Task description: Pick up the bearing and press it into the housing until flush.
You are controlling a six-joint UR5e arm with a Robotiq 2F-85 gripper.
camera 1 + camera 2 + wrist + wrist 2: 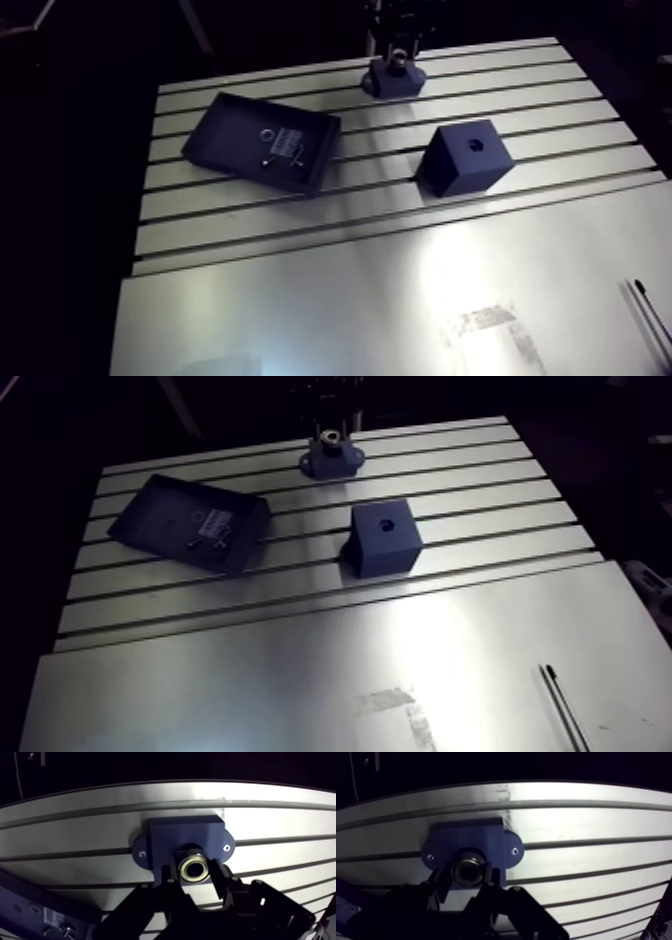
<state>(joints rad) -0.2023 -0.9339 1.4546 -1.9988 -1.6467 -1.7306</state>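
So the gripper is clamped on the bearing. In the wrist view its two fingers sit on either side of the shiny ring with no gap showing. The bearing is right at the round bore in the middle of the dark blue housing, which sits on the slotted table near its far edge. Can't really tell how deep the bearing sits, since the fingers and the shadow cover the lower half of the bore, so whether it's flush is anybody's guess. The housing has two rounded ears, and the one with a small bright screw is the clearer of the two. In the arm view the gripper is just a dark lump over the housing, cut off at the top, and the fingers are unreadable from there. On the same table there's a shallow black tray with a small ring and some tiny bits I can't identify, plus a white label too small to read. A dark cube block with a hole in its top face stands well apart from the housing. A thin dark rod runs off the near corner, so it's only partly visible.
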